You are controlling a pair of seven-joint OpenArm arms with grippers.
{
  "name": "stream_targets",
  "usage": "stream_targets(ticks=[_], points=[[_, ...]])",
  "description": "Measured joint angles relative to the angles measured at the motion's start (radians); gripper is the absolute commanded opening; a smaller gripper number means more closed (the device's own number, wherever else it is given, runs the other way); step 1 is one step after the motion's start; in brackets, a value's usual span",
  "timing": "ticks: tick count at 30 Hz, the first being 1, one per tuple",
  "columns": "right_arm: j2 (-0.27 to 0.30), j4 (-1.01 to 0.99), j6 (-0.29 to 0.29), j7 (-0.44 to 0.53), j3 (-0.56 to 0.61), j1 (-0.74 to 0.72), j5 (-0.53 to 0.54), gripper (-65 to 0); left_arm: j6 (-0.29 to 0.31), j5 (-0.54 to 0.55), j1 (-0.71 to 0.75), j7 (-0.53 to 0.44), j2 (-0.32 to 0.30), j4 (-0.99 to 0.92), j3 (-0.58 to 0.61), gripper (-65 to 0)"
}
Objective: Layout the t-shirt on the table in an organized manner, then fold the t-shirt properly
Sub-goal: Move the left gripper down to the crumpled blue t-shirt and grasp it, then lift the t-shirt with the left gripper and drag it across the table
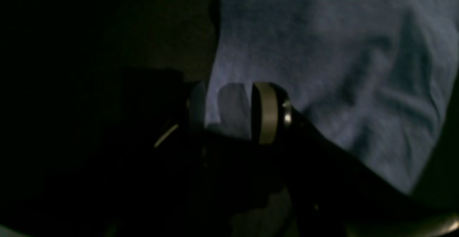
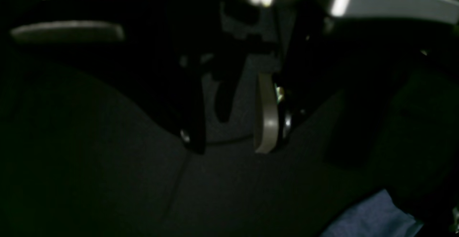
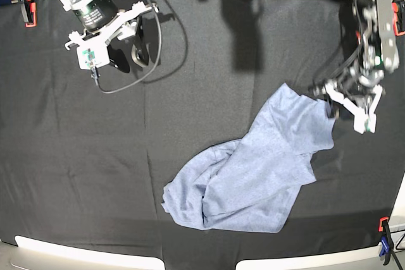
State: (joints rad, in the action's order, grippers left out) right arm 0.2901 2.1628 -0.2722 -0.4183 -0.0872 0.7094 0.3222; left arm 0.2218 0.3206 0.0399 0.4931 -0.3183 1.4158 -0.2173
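My left gripper (image 1: 229, 113) stands open over the crumpled blue-grey cotton t-shirt's (image 3: 259, 169) edge, presumably for spreading; my right (image 3: 131, 61) (idle, I judge) gapes empty.

Left arm's (image 3: 373, 49) kinda smeared in the base view, and its gripper (image 3: 338, 107) covers a bit of the t-shirt (image 3: 253, 162). Shirt also runs off the edge in both wrist views.
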Motion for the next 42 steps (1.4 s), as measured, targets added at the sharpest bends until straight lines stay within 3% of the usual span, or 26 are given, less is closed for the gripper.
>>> stream_targets(ticks=[3,5,9,10,17,22,25,29,32,37,42], points=[[-0.002,0.0,0.0,-0.015,0.0,0.0,0.0,-43.4,0.005,0.0,-0.039,-0.011,0.0,-0.104,0.0,-45.4],[-0.002,0.0,0.0,-0.014,0.0,0.0,0.0,-43.4,0.077,0.014,-0.05,0.0,-0.001,-0.143,0.0,-46.9],[-0.008,0.0,0.0,-0.015,0.0,-0.001,0.017,-43.4,0.225,0.047,-0.045,0.035,-0.005,-0.147,-0.003,-65.0],[-0.016,0.0,0.0,-0.015,0.0,-0.011,0.019,-43.4,0.24,0.078,-0.045,0.061,-0.005,-0.144,-0.003,-65.0],[-0.083,0.0,0.002,-0.043,0.053,-0.076,0.018,-43.4,0.418,0.439,-0.01,0.38,0.0,-0.036,0.001,-65.0],[-0.091,0.0,0.002,-0.059,0.126,-0.115,-0.032,-43.4,0.468,0.749,0.098,0.49,0.0,0.135,-0.001,-65.0],[-0.101,0.0,0.001,-0.063,0.138,-0.134,-0.068,-43.4,0.464,0.8,0.171,0.5,0.054,0.219,-0.001,-65.0],[-0.108,0.0,-0.001,-0.09,0.086,-0.143,-0.065,-43.4,0.465,0.806,0.2,0.496,0.147,0.269,0.09,-65.0],[-0.106,0.009,0.002,-0.108,-0.033,-0.143,-0.121,-43.4,0.464,0.794,0.198,0.486,0.19,0.27,0.213,-65.0],[-0.062,0.015,0.009,-0.149,-0.268,-0.142,-0.105,-43.4,0.465,0.616,0.166,0.388,0.277,0.269,0.45,-65.0],[-0.013,0.016,0.009,-0.183,-0.458,-0.129,0.002,-43.4,0.449,0.468,0.101,0.313,0.362,0.267,0.65,-65.0]])
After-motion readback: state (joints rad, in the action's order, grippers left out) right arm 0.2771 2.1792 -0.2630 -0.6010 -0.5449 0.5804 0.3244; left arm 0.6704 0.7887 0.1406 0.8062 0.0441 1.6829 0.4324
